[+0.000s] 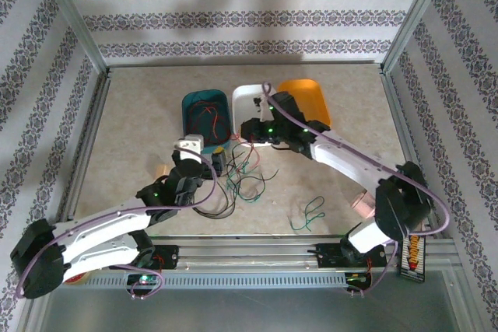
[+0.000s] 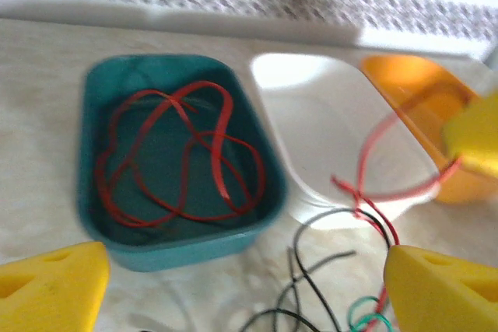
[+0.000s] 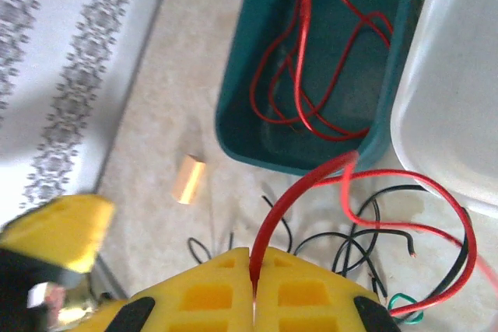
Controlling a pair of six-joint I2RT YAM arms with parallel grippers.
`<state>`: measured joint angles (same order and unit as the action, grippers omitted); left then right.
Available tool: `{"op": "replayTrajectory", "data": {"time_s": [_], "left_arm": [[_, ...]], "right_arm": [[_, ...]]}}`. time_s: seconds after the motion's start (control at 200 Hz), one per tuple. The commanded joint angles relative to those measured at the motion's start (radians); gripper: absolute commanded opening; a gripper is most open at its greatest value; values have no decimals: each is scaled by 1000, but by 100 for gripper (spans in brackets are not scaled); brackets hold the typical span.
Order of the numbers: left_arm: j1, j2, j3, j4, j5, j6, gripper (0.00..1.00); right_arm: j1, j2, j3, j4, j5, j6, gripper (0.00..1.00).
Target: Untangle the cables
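Toward the far edge of the worktop [image 1: 132,130], three trays in a row, close side by side: teal tray [image 1: 187,103] on the left, white tray [image 1: 241,92] in the middle, orange tray [image 1: 307,87] on the right. Inside the teal tray, one red cable [image 2: 222,118] in loose loops, alone.

Just in front of the trays, around the worktop's middle, a tangle of cables [image 1: 243,183], with black, green and red strands crossing one another. Apart from it, nearer the front edge and to the right, a separate green cable [image 1: 311,214] lying by itself.

Right pincer [image 3: 254,274]: closed flat, fingers [image 3: 311,297] pressed together on a second red cable [image 3: 284,196]. Strand emerging from between the tips, arching up toward the teal tray's near wall, then looping back down over the black strands. Hangs above the front of the white tray, beside the teal one.

Left pincer [image 2: 247,270]: spread wide, holding nothing, poised over the tangle's left side and facing the teal tray.

Left of the tangle, a small tan cylinder [image 3: 189,179] on bare worktop.
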<state>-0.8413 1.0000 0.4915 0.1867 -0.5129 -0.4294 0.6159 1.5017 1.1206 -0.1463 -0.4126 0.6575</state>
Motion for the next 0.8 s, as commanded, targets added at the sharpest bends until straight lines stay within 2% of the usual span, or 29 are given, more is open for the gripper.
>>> {"op": "replayTrajectory", "data": {"time_s": [0.0, 0.235, 0.47, 0.675, 0.725, 0.795], "left_arm": [[13, 60, 41, 135, 174, 61, 92], [13, 146, 25, 228, 185, 20, 92], [14, 152, -29, 200, 52, -86, 92], [15, 154, -88, 188, 19, -166, 91], [15, 155, -95, 186, 19, -172, 91], [14, 154, -100, 185, 22, -175, 91]], "right_arm": [[-36, -73, -52, 23, -107, 17, 3], [-115, -259, -89, 71, -143, 57, 3], [-154, -373, -53, 127, -154, 59, 5], [-158, -414, -18, 166, -130, 40, 8], [-150, -418, -8, 131, -78, 5, 10], [-117, -420, 23, 2, 96, -86, 9]]}}
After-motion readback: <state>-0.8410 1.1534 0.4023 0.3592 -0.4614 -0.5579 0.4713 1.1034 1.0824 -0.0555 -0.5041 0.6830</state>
